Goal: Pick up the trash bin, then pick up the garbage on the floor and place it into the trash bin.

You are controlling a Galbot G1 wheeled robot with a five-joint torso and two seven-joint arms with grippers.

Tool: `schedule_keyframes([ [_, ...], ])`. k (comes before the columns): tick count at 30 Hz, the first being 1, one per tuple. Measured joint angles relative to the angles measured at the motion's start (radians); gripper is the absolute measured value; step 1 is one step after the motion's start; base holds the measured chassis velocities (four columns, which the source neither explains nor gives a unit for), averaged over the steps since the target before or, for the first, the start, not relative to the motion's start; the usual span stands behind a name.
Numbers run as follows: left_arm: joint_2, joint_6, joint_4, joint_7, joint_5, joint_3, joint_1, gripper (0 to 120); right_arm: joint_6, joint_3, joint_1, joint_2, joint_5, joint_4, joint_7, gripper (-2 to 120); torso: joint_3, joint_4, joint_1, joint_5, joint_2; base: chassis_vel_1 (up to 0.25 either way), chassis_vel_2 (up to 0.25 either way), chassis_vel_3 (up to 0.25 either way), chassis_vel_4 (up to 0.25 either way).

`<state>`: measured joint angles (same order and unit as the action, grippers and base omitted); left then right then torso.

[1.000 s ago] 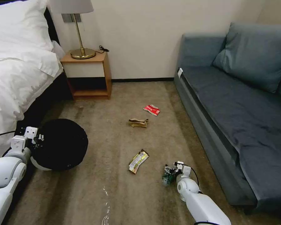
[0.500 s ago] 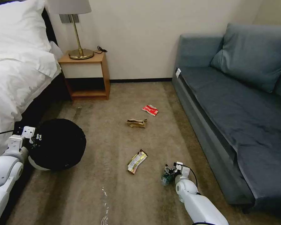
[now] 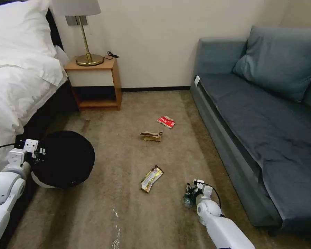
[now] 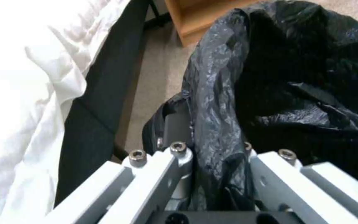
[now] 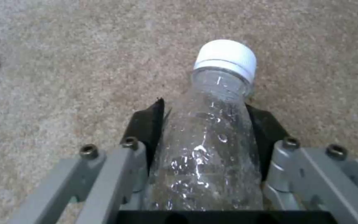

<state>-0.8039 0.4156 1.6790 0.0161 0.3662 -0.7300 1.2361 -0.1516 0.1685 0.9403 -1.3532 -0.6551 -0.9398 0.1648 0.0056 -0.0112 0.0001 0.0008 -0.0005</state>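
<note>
Here — bottle (image 5: pixel 206 143) in right gripper (image 5: pixel 206 124) jaws, cap end out.

Looks like a hotel room or a bedroom at home. Told by the bed (image 3: pixel 13 79) with white linen and pillows, a wooden nightstand (image 3: pixel 95 83) just beside it bearing a brass lamp (image 3: pixel 84 34), and a grey-blue sofa (image 3: pixel 266 114) with a cushion well apart from the bed, across a stretch of beige carpet (image 3: pixel 128 207).
</note>
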Motion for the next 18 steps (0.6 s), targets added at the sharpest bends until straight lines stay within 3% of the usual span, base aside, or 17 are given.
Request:
schedule_keyframes([
  [4, 0.003, 0.0, 0.003, 0.0, 0.002, -0.002, 0.003, 4, -0.003, 0.002, 0.005, 0.002, 0.0, -0.006, 0.0, 31, 0.0, -0.0006, 0.0, -0.0001, 0.0, 0.0, 0.0, 0.0, 0.0],
  [12, 0.005, 0.0, 0.02, -0.002, 0.01, -0.005, 0.007, 4, -0.009, 0.006, 0.017, 0.003, -0.001, -0.032, -0.001, 31, 0.0, -0.0009, 0.0, -0.0003, 0.0, 0.0, 0.0, 0.0, 0.0],
  [18, -0.021, 0.005, 0.038, -0.004, 0.005, -0.002, 0.015, 4, -0.027, 0.004, 0.043, 0.026, -0.008, -0.1, -0.002, 30, 0.0, -0.0006, 0.0, 0.0, 0.0, 0.0, 0.0, 0.0, 0.0],
])
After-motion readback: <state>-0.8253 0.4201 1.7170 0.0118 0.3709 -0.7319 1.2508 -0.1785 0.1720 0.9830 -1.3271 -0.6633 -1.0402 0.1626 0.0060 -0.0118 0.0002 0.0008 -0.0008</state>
